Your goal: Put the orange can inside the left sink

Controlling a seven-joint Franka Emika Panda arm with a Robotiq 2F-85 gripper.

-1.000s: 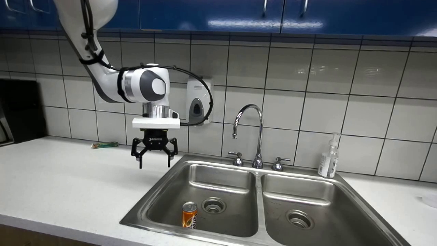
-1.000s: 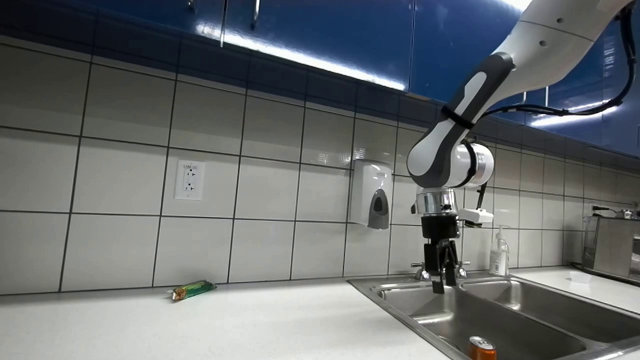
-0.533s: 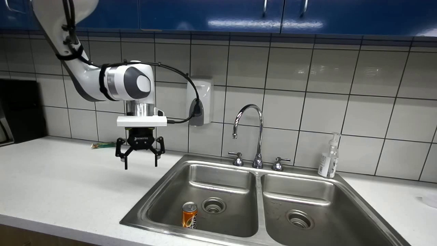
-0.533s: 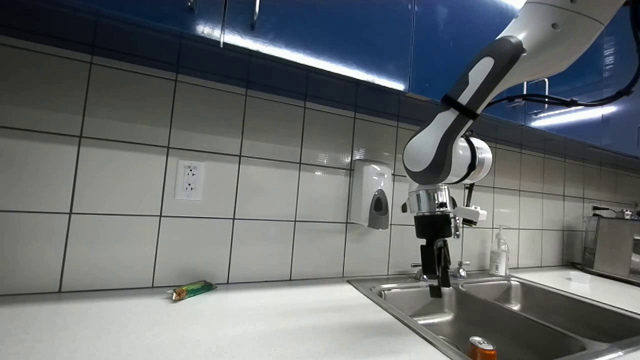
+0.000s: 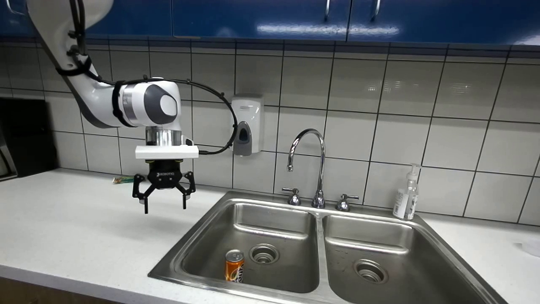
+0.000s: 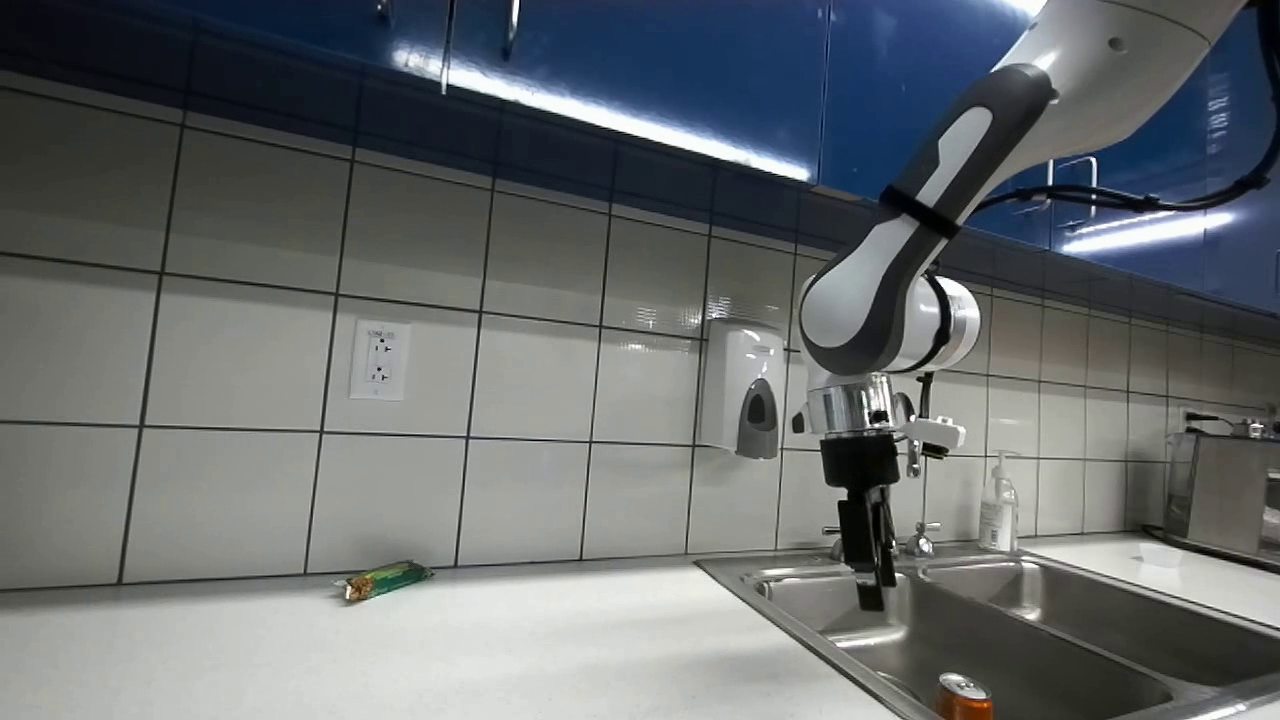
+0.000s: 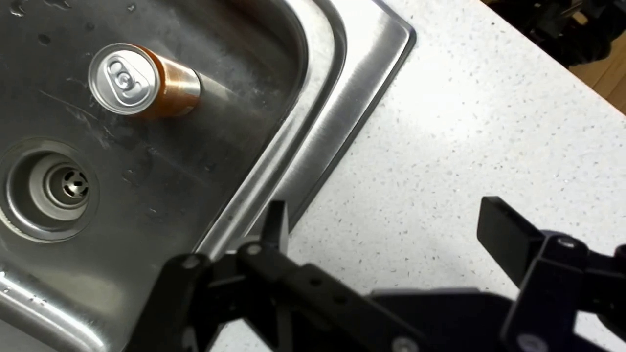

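Orange can (image 5: 234, 267) upright in the left sink (image 5: 293, 264), below and well apart from the wide-spread gripper (image 5: 165, 210).

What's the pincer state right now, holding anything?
Pincer: open, holding nothing; the orange can stands apart from it in the left sink.

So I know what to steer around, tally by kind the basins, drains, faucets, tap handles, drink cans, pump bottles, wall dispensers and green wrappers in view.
Left sink and right sink basins: 2
Drains: 2
Gooseneck faucet: 1
Tap handles: 2
Orange drink can: 1
Pump bottle: 1
Wall dispenser: 1
Green wrapper: 1
Total: 11
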